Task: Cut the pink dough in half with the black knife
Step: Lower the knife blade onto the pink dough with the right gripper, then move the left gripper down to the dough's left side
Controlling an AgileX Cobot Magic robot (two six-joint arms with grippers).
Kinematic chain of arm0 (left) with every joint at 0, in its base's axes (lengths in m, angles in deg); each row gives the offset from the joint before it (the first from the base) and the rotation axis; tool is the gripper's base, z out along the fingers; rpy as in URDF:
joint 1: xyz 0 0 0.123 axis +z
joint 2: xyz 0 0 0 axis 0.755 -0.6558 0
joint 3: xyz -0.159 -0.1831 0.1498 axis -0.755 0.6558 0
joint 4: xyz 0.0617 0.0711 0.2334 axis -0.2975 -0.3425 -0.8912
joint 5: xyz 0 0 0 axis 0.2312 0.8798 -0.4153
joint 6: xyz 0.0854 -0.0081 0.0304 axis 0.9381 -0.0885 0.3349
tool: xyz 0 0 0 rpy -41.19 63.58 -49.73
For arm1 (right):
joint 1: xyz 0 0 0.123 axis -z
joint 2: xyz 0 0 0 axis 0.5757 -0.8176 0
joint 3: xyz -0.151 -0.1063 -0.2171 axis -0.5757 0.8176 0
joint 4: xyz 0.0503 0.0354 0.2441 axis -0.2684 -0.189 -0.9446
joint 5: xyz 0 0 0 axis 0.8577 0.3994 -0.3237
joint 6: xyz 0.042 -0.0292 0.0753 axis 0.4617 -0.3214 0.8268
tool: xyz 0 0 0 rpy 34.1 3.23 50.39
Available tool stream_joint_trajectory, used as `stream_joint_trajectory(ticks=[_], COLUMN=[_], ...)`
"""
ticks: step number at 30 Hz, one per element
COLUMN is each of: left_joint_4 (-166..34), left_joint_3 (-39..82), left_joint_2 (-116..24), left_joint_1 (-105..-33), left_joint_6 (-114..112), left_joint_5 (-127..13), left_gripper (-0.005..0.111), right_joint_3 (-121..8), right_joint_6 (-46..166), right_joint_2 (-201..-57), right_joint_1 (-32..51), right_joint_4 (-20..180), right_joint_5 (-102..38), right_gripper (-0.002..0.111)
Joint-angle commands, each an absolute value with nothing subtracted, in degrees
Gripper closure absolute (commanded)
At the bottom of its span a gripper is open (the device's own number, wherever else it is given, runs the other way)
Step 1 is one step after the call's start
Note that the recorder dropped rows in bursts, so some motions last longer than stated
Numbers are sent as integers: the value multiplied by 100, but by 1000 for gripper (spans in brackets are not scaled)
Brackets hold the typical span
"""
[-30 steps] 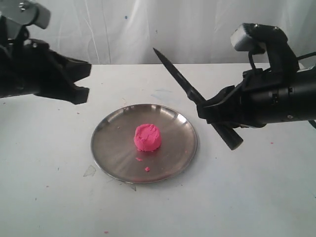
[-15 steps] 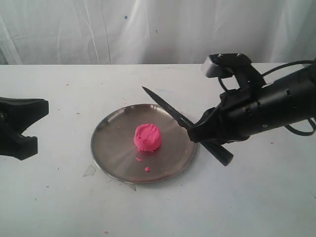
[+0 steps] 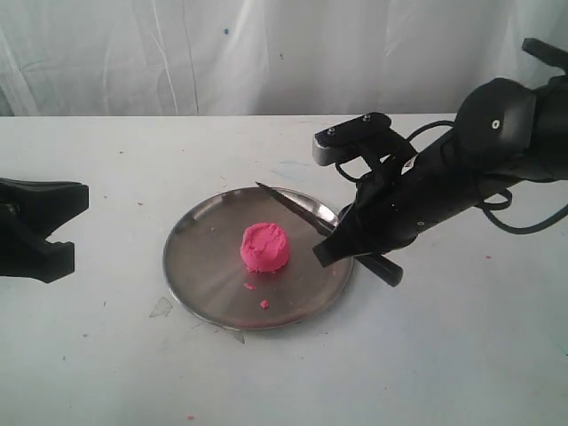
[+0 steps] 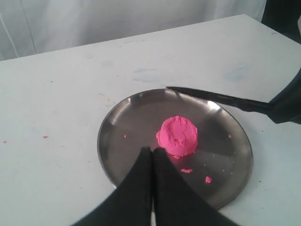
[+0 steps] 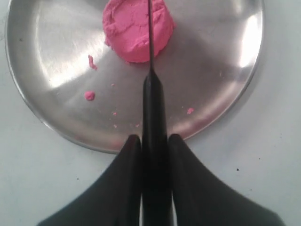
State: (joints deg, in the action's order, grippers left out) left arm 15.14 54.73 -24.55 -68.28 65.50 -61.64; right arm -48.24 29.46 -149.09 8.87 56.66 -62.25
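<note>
1. Exterior view.
   - The pink dough [image 3: 264, 247] sits whole at the centre of the steel plate [image 3: 191, 282], mid-desk [image 3: 444, 355].
   - The right claw [image 3: 342, 240] is clamped on the black knife [image 3: 288, 202] at the handle, by the plate's right rim.
   - The knife's long axis runs diagonally. Its tip points toward the desk's far left corner and its handle toward the near right edge.
   - The blade appears clear of the dough.
   - The left claw [image 3: 40, 229] stands at the desk's left edge, well apart from the plate.

2. Left wrist view.
   - The left claw [image 4: 151, 162] has its fingers pressed together and holds nothing.
   - The dough [image 4: 178, 136] is uncut, with pink crumbs [image 4: 207, 179] lying near it.

3. Right wrist view.
   - The blade [image 5: 149, 28] lines up across the dough [image 5: 127, 33], slightly off its middle.

4. Risks, as judged.
   - An off-centre line would give unequal pieces.
   - Nothing steadies the plate, so it may slide under downward pressure.
   - Soft dough may stick to the blade and lift with it.
   - The handle may twist in the grip.
</note>
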Motion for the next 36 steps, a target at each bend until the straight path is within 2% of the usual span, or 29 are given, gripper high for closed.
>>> stream_joint_trajectory(ticks=[1,12,36], left_joint_4=[1623,1580,1558], left_joint_3=[5507,4830,3713], left_joint_2=[-2710,-3844,-5914], left_joint_1=[-6862,-6862,-6862], left_joint_6=[6363,6390,7032], left_joint_5=[-6112,-5730,-5552], left_gripper=[107,107,107], right_joint_3=[-4880,-4895,-5095], right_joint_6=[2929,2879,2879], right_joint_2=[-14899,-15299,-15827], right_joint_1=[866,532,495], right_joint_4=[5597,5707,5709], right_joint_5=[-5979,-5837,-5530], right_gripper=[108,108,108])
